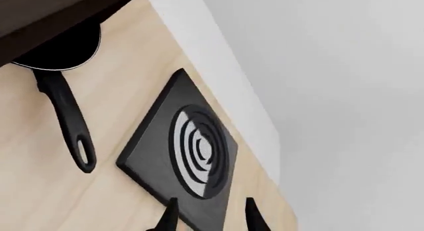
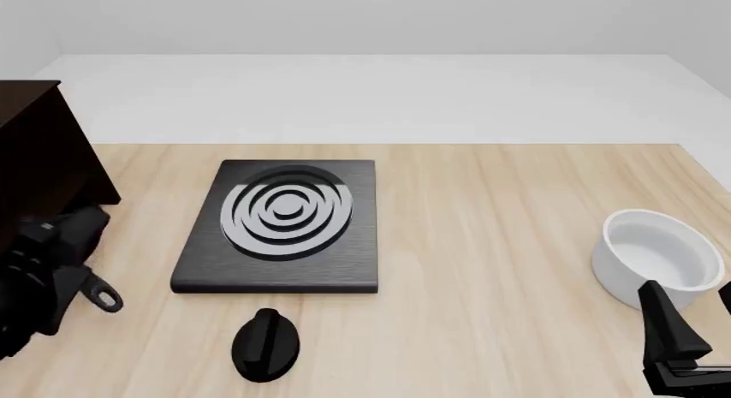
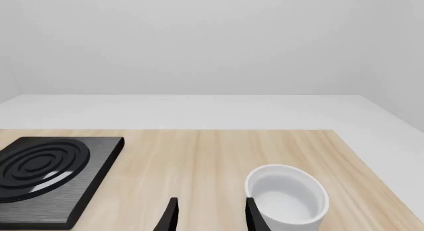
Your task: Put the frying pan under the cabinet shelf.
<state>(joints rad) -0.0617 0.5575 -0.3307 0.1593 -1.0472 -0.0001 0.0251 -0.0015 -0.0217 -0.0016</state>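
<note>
frying pan (image 1: 63,57) half under cabinet shelf (image 1: 46,15), handle jutting beside plate (image 1: 182,146)

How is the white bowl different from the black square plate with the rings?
The white bowl is round and deep with tall walls; the black square plate is flat and low. The bowl is plain white inside, while the plate has grey rings. The bowl sits on the table's right side, the plate nearer the middle. Both rest on the wooden table.

Light wood table (image 2: 491,210): ringed square plate (image 2: 280,227), white bowl (image 2: 660,257) (right edge), black knob (image 2: 265,344), frying pan (image 1: 63,67)
</note>
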